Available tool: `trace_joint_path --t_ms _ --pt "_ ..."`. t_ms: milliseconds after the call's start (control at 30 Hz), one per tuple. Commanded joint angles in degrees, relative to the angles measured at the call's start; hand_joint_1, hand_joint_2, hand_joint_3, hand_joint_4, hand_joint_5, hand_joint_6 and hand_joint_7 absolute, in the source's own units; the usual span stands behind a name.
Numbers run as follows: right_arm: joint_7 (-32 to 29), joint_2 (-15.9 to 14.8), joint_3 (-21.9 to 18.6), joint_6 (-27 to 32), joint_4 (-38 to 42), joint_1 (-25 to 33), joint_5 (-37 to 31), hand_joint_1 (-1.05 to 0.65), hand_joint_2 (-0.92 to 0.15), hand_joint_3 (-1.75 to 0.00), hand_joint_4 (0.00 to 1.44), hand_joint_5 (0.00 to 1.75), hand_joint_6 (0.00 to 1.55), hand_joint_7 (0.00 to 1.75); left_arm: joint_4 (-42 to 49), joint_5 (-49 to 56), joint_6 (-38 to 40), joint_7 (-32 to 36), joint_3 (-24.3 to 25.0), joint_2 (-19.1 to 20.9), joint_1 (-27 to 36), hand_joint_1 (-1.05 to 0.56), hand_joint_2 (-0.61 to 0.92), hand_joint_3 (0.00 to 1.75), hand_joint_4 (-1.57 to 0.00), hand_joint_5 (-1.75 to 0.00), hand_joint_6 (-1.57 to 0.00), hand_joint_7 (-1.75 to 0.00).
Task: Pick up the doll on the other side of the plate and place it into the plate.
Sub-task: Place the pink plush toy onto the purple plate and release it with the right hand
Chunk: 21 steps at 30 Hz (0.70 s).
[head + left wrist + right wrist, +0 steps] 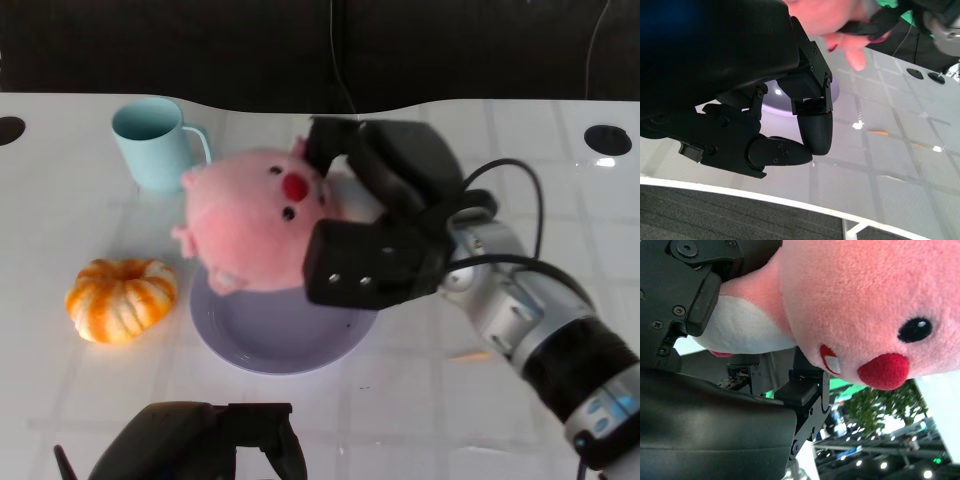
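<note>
A pink plush doll [255, 220] with black eyes and a red nose hangs above the far part of the lavender plate [270, 335]. My right hand [385, 215] grips it from its right side, fingers wrapped around its body. The right wrist view shows the doll [860, 310] filling the frame, pressed against black fingers [695, 300]. My left hand [205, 445] sits low at the table's near edge, fingers curled in with nothing in them, as the left wrist view shows [765, 120]. The plate [775, 102] and the doll [837, 22] also show in that view.
A light blue mug [155, 140] stands at the far left of the plate. An orange-and-white pumpkin [122, 296] lies to the plate's left. Round black holes [607, 138] mark the table's far corners. The white tabletop runs to the right of the plate.
</note>
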Motion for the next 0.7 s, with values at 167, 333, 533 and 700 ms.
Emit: trace_joint_path --t_ms 167,333,533,700 --pt "-1.0 2.4 1.8 -0.8 4.7 -2.1 -1.2 -0.22 -0.44 -1.0 0.89 1.75 0.69 1.73 -1.7 0.2 1.4 -0.3 -0.3 -0.4 0.4 -0.31 0.92 0.35 -0.67 -1.58 -0.68 -1.13" --pt "1.2 2.6 1.6 -1.4 5.3 -1.3 -0.2 -0.24 -0.59 -0.76 0.86 1.63 0.82 1.08 -2.3 1.0 1.9 -0.1 -0.9 -0.6 0.7 -0.32 0.92 0.35 -0.66 -1.59 -0.68 -1.15" --pt "10.9 0.6 2.0 0.2 1.3 0.6 0.8 -0.42 -0.91 -0.27 0.57 0.59 0.59 0.06 -2.7 1.4 1.9 0.0 -1.3 -0.6 0.9 -0.31 0.92 0.35 -0.66 -1.59 -0.68 -1.16" --pt "21.3 -2.9 3.9 3.5 -5.6 2.3 -0.8 -0.69 -0.92 -0.3 0.31 0.3 0.19 0.0 -2.9 1.7 2.5 -0.3 -1.6 -0.8 0.8 -0.29 0.92 0.34 -0.66 -1.59 -0.69 -1.16"
